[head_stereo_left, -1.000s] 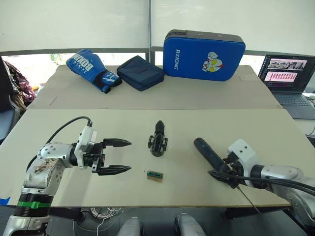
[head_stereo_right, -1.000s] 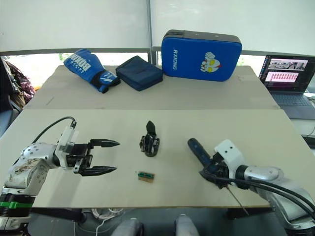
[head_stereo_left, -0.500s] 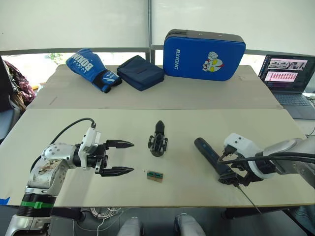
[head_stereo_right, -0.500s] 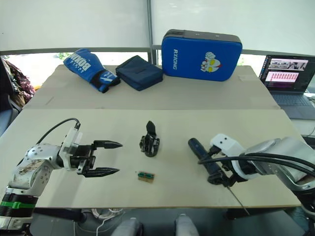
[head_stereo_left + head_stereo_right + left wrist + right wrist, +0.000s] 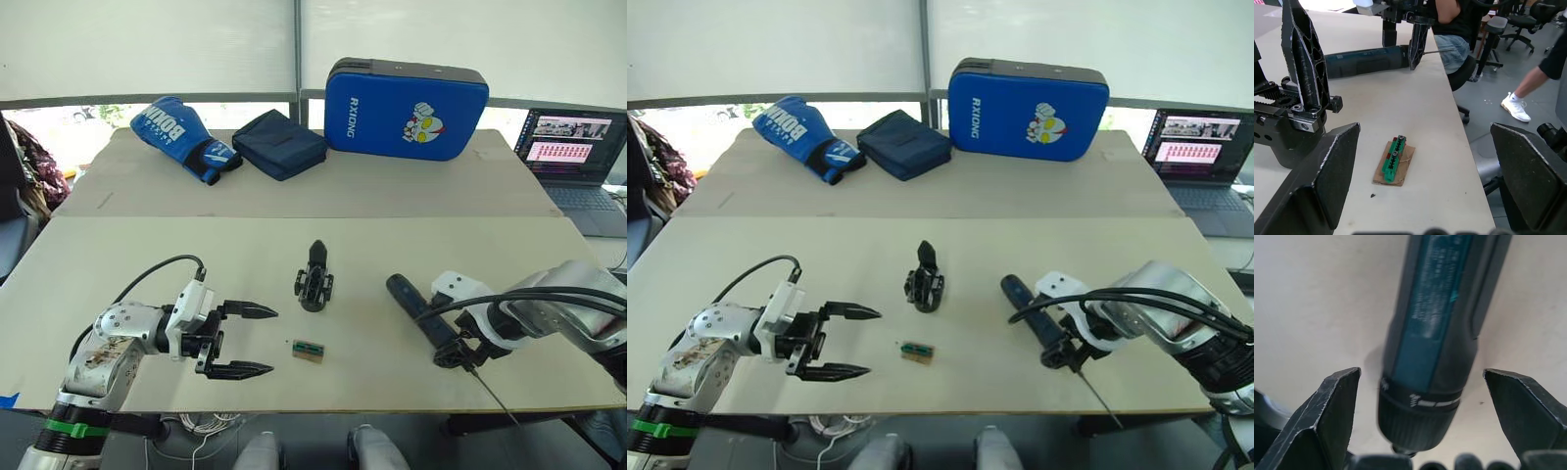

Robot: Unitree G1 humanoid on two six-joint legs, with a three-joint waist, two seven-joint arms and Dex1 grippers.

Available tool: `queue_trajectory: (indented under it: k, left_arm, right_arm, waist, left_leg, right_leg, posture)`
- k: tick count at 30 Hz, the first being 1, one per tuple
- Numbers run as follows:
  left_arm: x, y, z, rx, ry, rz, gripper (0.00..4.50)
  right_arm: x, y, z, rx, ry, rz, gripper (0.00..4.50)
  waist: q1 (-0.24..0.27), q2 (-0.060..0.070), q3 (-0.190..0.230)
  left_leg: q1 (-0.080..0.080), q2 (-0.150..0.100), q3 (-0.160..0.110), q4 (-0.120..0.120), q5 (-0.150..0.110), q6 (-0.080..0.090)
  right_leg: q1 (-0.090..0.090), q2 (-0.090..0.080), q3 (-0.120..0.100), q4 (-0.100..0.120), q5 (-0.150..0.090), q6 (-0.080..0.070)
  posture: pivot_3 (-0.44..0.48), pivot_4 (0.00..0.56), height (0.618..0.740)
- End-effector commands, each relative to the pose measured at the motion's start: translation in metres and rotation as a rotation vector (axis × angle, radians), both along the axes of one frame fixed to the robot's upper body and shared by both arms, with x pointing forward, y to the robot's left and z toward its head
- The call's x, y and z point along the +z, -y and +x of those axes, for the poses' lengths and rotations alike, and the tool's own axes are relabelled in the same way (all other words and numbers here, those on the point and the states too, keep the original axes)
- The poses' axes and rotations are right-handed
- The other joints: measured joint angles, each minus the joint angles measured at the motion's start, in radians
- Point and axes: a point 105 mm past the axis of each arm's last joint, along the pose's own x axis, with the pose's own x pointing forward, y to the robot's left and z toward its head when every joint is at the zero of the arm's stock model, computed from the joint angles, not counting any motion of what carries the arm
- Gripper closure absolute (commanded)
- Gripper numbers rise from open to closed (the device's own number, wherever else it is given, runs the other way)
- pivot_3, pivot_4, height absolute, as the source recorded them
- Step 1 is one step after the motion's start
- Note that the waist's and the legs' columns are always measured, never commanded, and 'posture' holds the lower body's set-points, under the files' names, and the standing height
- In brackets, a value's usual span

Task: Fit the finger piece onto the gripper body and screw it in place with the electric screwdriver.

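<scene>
A big tan table holds some things at its far side. A blue boxing glove lies at the far left. Just beside it sits a dark blue pouch. Next to that stands a big blue pad with a cartoon picture on it. An open laptop sits off to the right, its screen lit. Near the front edge of the table lies a small green block on a bit of brown card.
</scene>
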Motion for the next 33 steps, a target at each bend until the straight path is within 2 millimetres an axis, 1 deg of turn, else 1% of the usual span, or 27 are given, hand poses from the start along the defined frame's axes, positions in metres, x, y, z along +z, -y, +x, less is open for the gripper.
queue_trajectory:
  k: [1,5,6,10,11,12,13,15,18,21,22,23,24,27,28,29,30,31,33]
  left_arm:
    - [0.006,0.005,-0.003,-0.014,0.034,-0.016,0.00]
    - [0.004,0.005,-0.004,-0.006,0.034,-0.020,0.00]
    - [0.004,0.006,-0.005,-0.005,0.033,-0.020,0.00]
    - [0.003,0.005,-0.005,0.003,0.035,-0.020,0.00]
    - [0.003,0.005,-0.005,0.005,0.036,-0.020,0.00]
    - [0.002,0.005,-0.005,0.007,0.036,-0.019,0.00]
    - [0.002,0.004,-0.006,0.008,0.037,-0.018,0.00]
    - [0.001,0.003,-0.006,0.009,0.034,-0.016,0.00]
    - [0.000,0.001,-0.006,0.011,0.033,-0.013,0.00]
    - [0.001,-0.001,-0.003,0.015,0.036,-0.012,0.00]
    - [0.001,-0.002,-0.002,0.017,0.037,-0.012,0.00]
    - [0.002,-0.002,-0.001,0.020,0.037,-0.012,0.00]
    - [0.002,-0.004,0.001,0.025,0.034,-0.012,0.00]
    - [0.002,-0.008,0.005,0.033,0.027,-0.010,0.00]
    - [0.001,-0.010,0.006,0.035,0.028,-0.006,0.00]
    - [0.000,-0.012,0.007,0.037,0.030,-0.002,0.00]
    - [-0.001,-0.014,0.010,0.042,0.037,0.004,0.00]
    - [-0.002,-0.015,0.012,0.045,0.043,0.008,0.00]
    - [-0.004,-0.017,0.016,0.052,0.070,0.017,0.00]
  right_arm:
    - [0.006,-0.003,0.007,0.021,0.037,-0.016,0.05]
    - [0.003,-0.002,0.009,0.041,0.028,-0.043,0.05]
    - [0.001,-0.001,0.010,0.044,0.027,-0.044,0.57]
    - [-0.006,0.002,0.004,0.071,-0.004,-0.059,1.81]
    - [-0.008,0.003,0.000,0.086,-0.017,-0.054,2.23]
    - [-0.009,0.002,-0.004,0.093,-0.036,-0.040,2.49]
    - [-0.010,0.002,-0.007,0.106,-0.043,-0.038,2.56]
    - [-0.009,0.005,-0.008,0.109,-0.035,-0.032,2.56]
    - [-0.001,0.008,-0.002,0.074,0.021,-0.002,2.56]
    - [0.018,0.014,0.003,0.061,0.100,0.046,2.56]
    - [0.030,0.021,0.003,0.039,0.128,0.074,2.56]
    - [0.038,0.025,0.003,0.024,0.147,0.093,2.56]
    - [0.053,0.027,0.001,0.015,0.167,0.144,2.56]
    - [0.082,0.027,0.001,0.028,0.250,0.248,2.56]
    - [0.093,0.023,0.002,0.048,0.295,0.298,2.56]
    - [0.111,0.014,0.002,0.099,0.355,0.389,2.56]
    - [0.136,-0.003,-0.003,0.188,0.428,0.536,2.56]
    - [0.155,-0.015,-0.008,0.264,0.491,0.645,2.56]
    - [0.179,-0.032,-0.017,0.380,0.599,0.814,2.56]
  waist:
    - [-0.001,0.000,0.000]
    - [-0.002,0.000,0.000]
    - [-0.002,0.000,0.000]
    - [-0.002,0.000,0.000]
    - [-0.001,0.000,0.000]
    - [0.000,0.000,0.000]
    - [0.001,0.000,0.000]
    - [0.004,0.000,0.000]
    - [0.004,0.000,0.000]
    - [0.005,0.000,0.000]
    - [0.005,0.000,0.000]
    - [0.006,0.001,0.001]
    - [0.005,0.002,0.001]
    - [0.001,0.003,0.002]
    - [-0.003,0.003,0.002]
    - [-0.006,0.003,0.002]
    - [-0.010,0.003,0.002]
    - [-0.014,0.003,0.002]
    - [-0.017,0.003,0.002]
  left_leg:
    - [0.000,0.000,0.000,0.000,0.000,0.000]
    - [0.000,0.000,0.000,0.000,0.000,0.000]
    - [0.000,0.000,0.000,0.000,0.000,0.000]
    - [0.001,0.000,0.000,0.000,0.000,0.000]
    - [0.001,0.000,0.000,0.000,0.000,0.000]
    - [0.001,0.000,0.000,0.000,0.000,0.000]
    - [0.001,0.000,0.000,0.000,0.000,0.000]
    - [0.000,0.000,0.000,0.000,0.000,0.000]
    - [0.000,0.000,0.000,0.000,0.000,0.000]
    - [0.000,0.000,0.000,0.000,0.000,0.000]
    - [0.000,0.000,0.000,0.000,0.000,0.000]
    - [0.000,0.000,0.000,0.000,0.000,0.000]
    - [-0.001,-0.001,0.000,0.000,0.000,0.000]
    - [-0.002,0.000,0.000,0.001,0.000,0.000]
    - [-0.001,0.000,0.000,0.000,0.000,0.000]
    - [-0.001,0.001,0.001,0.000,0.000,0.000]
    - [0.000,0.001,0.001,0.000,0.000,0.000]
    - [0.000,0.002,0.001,-0.001,0.000,0.000]
    - [0.000,0.002,0.001,-0.001,0.000,0.000]
  right_leg:
    - [0.000,0.000,0.000,0.000,0.000,0.000]
    - [0.000,0.000,0.000,0.000,0.000,0.000]
    - [0.000,0.000,0.000,0.000,0.000,0.000]
    - [0.000,0.000,0.000,0.000,0.000,0.000]
    - [0.000,0.000,0.000,0.000,0.000,0.000]
    - [0.000,0.000,0.000,0.000,0.000,0.000]
    - [0.000,0.000,0.000,0.000,0.000,0.000]
    - [0.001,0.000,-0.001,0.000,0.000,0.000]
    - [0.001,0.000,-0.001,-0.001,0.000,0.000]
    - [0.001,0.000,-0.001,0.000,0.000,0.000]
    - [0.000,0.000,-0.001,0.000,0.000,0.000]
    - [0.000,0.000,-0.001,0.000,0.000,0.000]
    - [0.000,0.000,-0.001,0.000,0.000,0.000]
    - [-0.001,0.000,0.000,0.000,0.000,0.000]
    - [-0.001,0.000,0.000,0.000,0.000,0.000]
    - [-0.001,0.001,0.000,0.000,0.000,0.000]
    - [-0.001,0.002,0.000,0.000,0.000,0.000]
    - [-0.001,0.002,0.000,0.000,0.000,0.000]
    - [-0.001,0.003,0.000,0.001,0.000,0.000]
  posture:
    - [0.000,0.150,0.740]
    - [0.000,0.150,0.740]
    - [0.000,0.150,0.740]
    - [0.000,0.150,0.740]
    - [0.000,0.150,0.740]
    - [0.000,0.150,0.740]
    - [0.000,0.150,0.740]
    - [0.000,0.150,0.740]
    - [0.000,0.150,0.740]
    - [0.000,0.150,0.740]
    - [0.000,0.150,0.740]
    - [0.000,0.150,0.740]
    - [0.000,0.150,0.740]
    - [0.000,0.150,0.740]
    - [0.000,0.150,0.740]
    - [0.000,0.150,0.740]
    - [0.000,0.150,0.740]
    - [0.000,0.150,0.740]
    - [0.000,0.150,0.740]
